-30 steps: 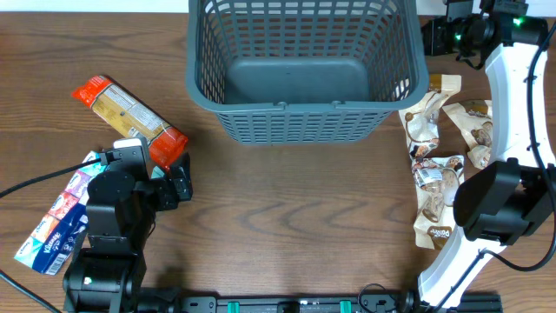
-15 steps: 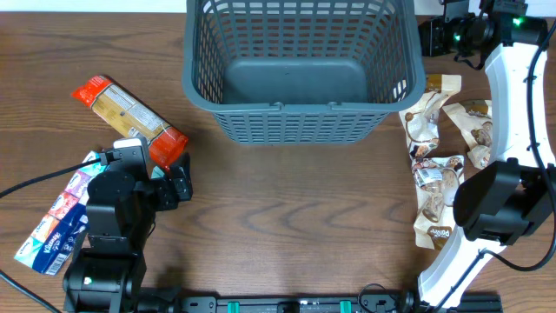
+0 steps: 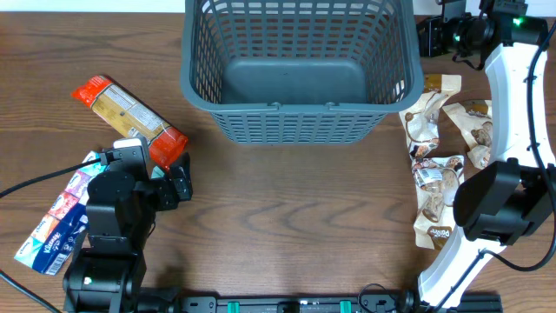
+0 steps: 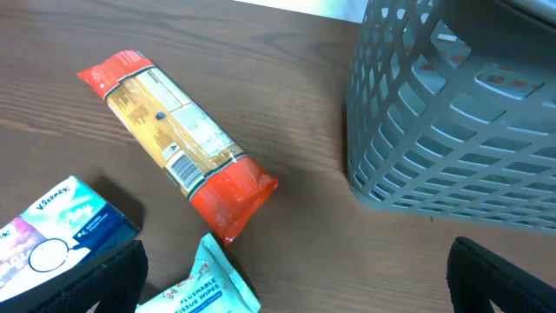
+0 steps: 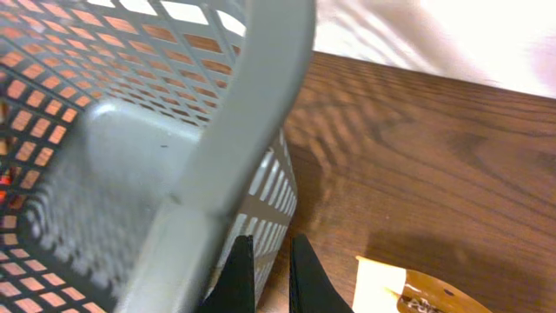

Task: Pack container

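The container (image 3: 300, 130) is a large dark grey lattice basket at the top middle of the table, and nothing lies in it. It also shows in the left wrist view (image 4: 452, 148) and the right wrist view (image 5: 217, 148). My right gripper (image 3: 428, 35) is at the basket's far right corner. Its fingers (image 5: 271, 276) are nearly together, outside the wall and below the rim, and hold nothing that I can see. My left gripper (image 3: 169, 184) is wide open and empty (image 4: 295, 291), high over the table left of the basket.
An orange-and-tan packet (image 3: 129, 117) lies at the left. A blue tissue pack (image 3: 54, 222) and a teal wipes pack (image 4: 204, 291) lie by my left arm. Several brown-and-white snack packs (image 3: 439, 148) lie right of the basket, one in the right wrist view (image 5: 408, 291).
The basket has slid a little to the left with my right gripper against its right side. The left arm has not moved.
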